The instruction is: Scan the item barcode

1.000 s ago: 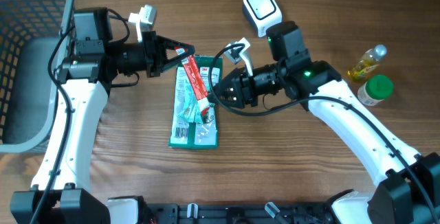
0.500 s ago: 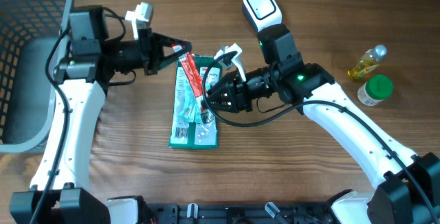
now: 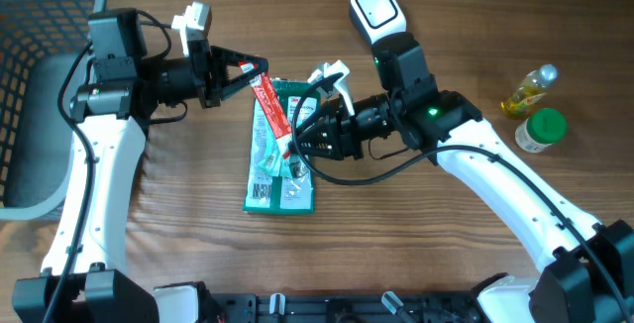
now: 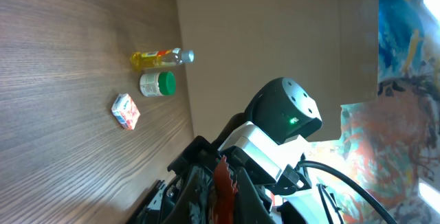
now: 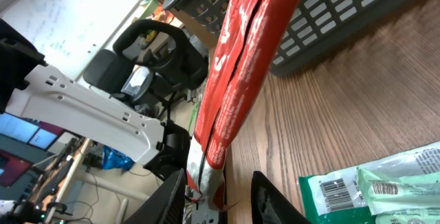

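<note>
Overhead view: the left gripper [image 3: 256, 68] is pressed together on the upper end of the red packet [image 3: 275, 115], holding it off the worktop [image 3: 416, 224] at a slant. The packet's lower end reaches the right gripper [image 3: 297, 145]. Right wrist view: the right gripper [image 5: 220, 195] stands partly spread and straddles the lower end of the packet [image 5: 240, 66]. That end lies against one of its fingers [image 5: 172, 196], and a gap shows on the other side. Below the packet a green package [image 3: 282, 186] lies flat on the worktop, its barcode label [image 5: 337, 191] facing up. A white scanner [image 3: 374, 11] sits at the far edge of the worktop, just behind the right arm and apart from the packet. A grey basket [image 3: 40, 26] occupies the left side. A yellow bottle [image 3: 530, 90] lies at the right side, with a green-lidded jar [image 3: 540, 130] standing just beside it. Left wrist view: the packet [image 4: 223, 176] is seen edge-on between the fingers of the left gripper [image 4: 216, 198], and a small red and white box [image 4: 126, 110] rests on the worktop near the jar [image 4: 158, 84] and bottle [image 4: 161, 58]. Whether any barcode on the red packet faces the scanner cannot be told.
</note>
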Robot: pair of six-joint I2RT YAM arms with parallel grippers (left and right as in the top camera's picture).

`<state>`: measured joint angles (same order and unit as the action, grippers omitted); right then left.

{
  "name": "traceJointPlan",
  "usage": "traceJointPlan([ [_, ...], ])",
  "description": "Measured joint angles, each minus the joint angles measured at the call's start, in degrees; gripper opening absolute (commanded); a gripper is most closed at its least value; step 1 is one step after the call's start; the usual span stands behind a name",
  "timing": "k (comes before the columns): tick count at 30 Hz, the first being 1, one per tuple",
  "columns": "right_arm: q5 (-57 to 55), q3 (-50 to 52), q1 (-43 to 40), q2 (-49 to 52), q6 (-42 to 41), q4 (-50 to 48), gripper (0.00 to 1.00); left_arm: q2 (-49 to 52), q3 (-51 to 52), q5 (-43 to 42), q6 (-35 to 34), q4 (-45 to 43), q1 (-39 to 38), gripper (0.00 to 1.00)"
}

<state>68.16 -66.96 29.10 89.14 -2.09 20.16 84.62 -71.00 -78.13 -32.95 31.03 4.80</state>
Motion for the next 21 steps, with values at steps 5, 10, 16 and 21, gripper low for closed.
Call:
traceJointPlan([
  [5, 0.0, 0.0, 0.0, 0.0, 0.0, -0.8, 0.3, 0.0, 0.0, -0.7, 0.0, 0.0, 0.0, 0.04],
  [10, 0.0, 0.0, 0.0, 0.0, 0.0, -1.6, 0.28, 0.0, 0.0, -0.9, 0.0, 0.0, 0.0, 0.04],
  [16, 0.0, 0.0, 0.0, 0.0, -0.2, -1.8, 0.28, 0.0, 0.0, -0.9, 0.0, 0.0, 0.0, 0.04],
  [21, 0.0, 0.0, 0.1, 0.1, -0.2, -2.7, 0.28, 0.0, 0.0, -0.9, 0.0, 0.0, 0.0, 0.04],
])
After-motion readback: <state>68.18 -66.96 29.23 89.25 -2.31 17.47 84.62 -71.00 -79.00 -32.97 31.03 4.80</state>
